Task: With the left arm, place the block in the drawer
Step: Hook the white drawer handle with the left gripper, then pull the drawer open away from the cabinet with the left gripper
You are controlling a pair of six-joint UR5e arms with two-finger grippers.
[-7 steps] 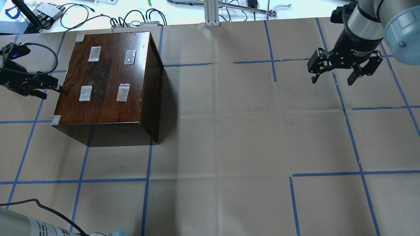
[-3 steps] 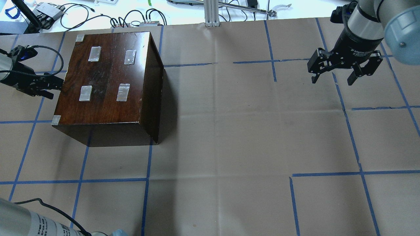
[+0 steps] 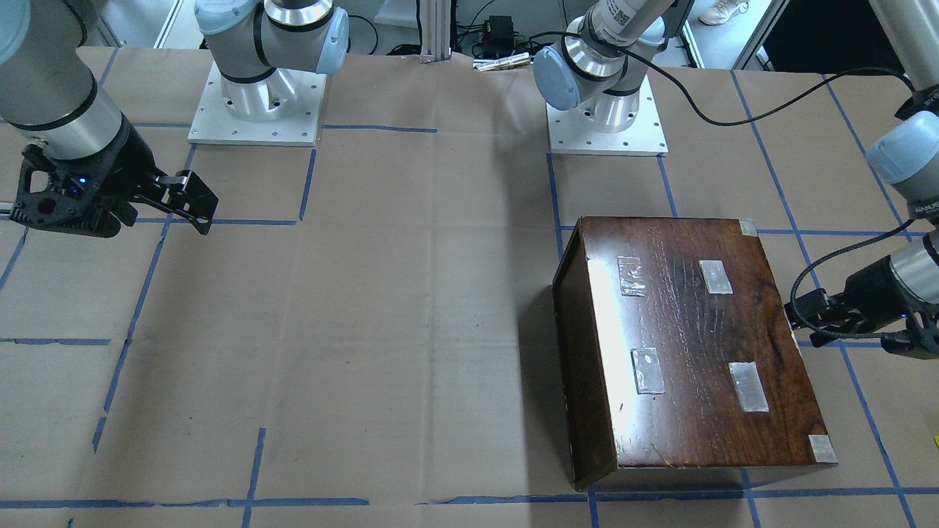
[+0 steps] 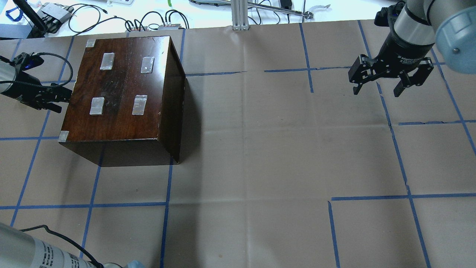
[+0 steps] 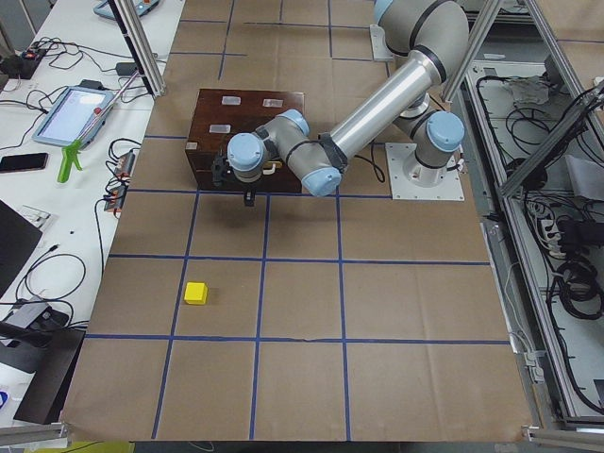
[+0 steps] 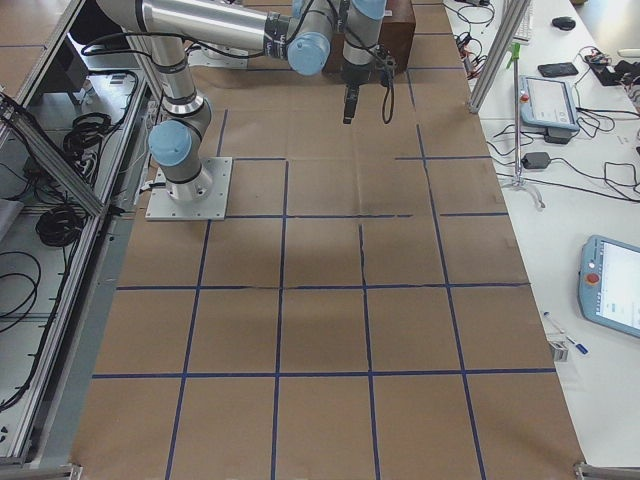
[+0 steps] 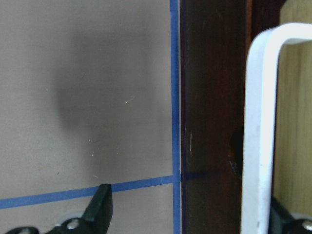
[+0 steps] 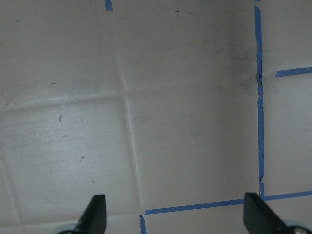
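Observation:
The yellow block (image 5: 195,293) lies on the brown paper, well apart from the cabinet, and shows in the exterior left view and just at the right edge of the front view. The drawer shows in the left wrist view as a dark front panel (image 7: 209,97) with pale wood (image 7: 292,97) beside it. I cannot tell how far out it is. My left gripper (image 4: 61,101) is open at the cabinet's front (image 3: 796,312). A white handle (image 7: 258,122) stands between its fingers (image 7: 102,207). My right gripper (image 4: 377,89) is open and empty above bare paper (image 8: 178,214).
The dark-brown cabinet (image 4: 119,85) with tape patches stands at the table's left. A black cable (image 3: 807,279) loops off the left wrist. Cables and gear lie beyond the far edge (image 4: 148,18). Blue tape lines (image 4: 167,204) grid the paper.
My left gripper has come down a little at the cabinet's edge. The left arm's lower link has risen in view. The right arm has not moved.

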